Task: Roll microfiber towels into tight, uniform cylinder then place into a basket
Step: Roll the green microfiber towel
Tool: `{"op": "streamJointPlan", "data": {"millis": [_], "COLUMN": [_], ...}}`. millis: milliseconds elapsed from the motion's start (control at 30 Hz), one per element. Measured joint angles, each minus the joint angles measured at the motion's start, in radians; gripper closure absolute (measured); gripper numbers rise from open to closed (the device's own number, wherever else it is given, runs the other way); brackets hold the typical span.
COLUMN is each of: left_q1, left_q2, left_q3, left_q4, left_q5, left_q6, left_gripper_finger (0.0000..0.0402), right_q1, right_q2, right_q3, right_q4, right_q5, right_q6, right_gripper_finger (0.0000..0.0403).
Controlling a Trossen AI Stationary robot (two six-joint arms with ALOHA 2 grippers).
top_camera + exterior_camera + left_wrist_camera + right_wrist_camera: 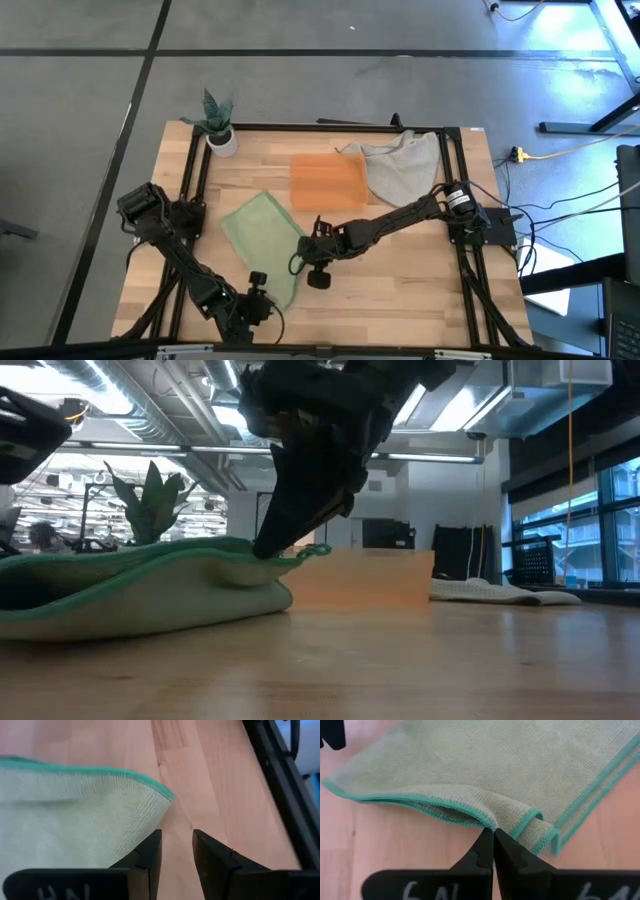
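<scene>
You see the worktop (400, 290) from overhead, level at its surface, and close from both wrists; all share the green towel (262, 235).

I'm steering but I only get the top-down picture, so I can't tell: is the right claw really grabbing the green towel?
Observer: Yes. The right gripper is shut on the green towel, pinching its teal-stitched edge.
Operator: Is the towel coming up?
Observer: In the low view that pinched edge sits lifted above the rest of the towel.
Operator: And my left claw?
Observer: The left gripper is open beside the towel's corner, holding nothing.
</scene>
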Motion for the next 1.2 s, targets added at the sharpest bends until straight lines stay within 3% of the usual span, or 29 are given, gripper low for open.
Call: {"op": "streamJointPlan", "data": {"millis": [100, 333, 700, 1200], "left_q1": [0.001, 0.013, 0.02, 0.02], "left_q2": [0.002, 0.002, 0.078, 0.081], "left_q3": [0.0, 0.0, 0.0, 0.0], "left_q4": [-0.003, -0.005, 0.007, 0.01], "left_q5": [-0.058, -0.082, -0.074, -0.074], "left_q6": [0.063, 0.128, 0.128, 0.069], "left_gripper_finger": [0.0302, 0.0302, 0.0302, 0.0301], "right_q1": [-0.005, -0.006, -0.006, -0.006], "right_q2": [0.0, 0.0, 0.0, 0.0], "right_q3": [0.0, 0.0, 0.0, 0.0], "right_q4": [0.003, 0.005, 0.006, 0.013], "right_q5": [0.0, 0.0, 0.0, 0.0], "right_q6": [-0.005, -0.009, -0.042, -0.053], "right_gripper_finger": [0.0399, 0.0399, 0.0397, 0.0395]}}
